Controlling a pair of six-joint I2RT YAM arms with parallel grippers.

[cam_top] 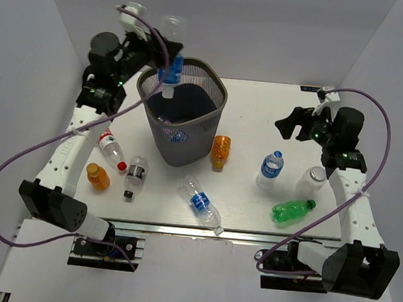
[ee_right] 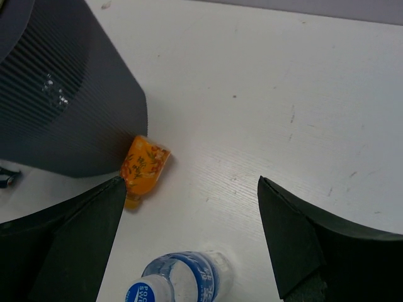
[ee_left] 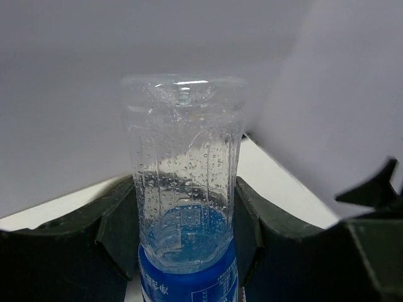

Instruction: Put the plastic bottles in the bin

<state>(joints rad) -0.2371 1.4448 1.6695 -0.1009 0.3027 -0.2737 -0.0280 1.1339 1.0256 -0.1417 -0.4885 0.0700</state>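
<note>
Deep inside the bin [cam_top: 192, 149] lies a bottle [cam_top: 176, 135] (blue-labelled, seen through mesh).

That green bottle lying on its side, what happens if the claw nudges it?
The green bottle lies on its side on the table and looks round, so a nudge would probably roll it. It seems thin, see-through plastic, so likely light and easy to dent. Its glossy surface might slip in a grip.

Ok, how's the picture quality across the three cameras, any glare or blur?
Top view: soft even light, only faint shadows by the bin. Left wrist view: bright glare streak atop the held clear bottle. Right wrist view: orange bottle sharp, nearer blue-label bottle slightly soft.
</note>
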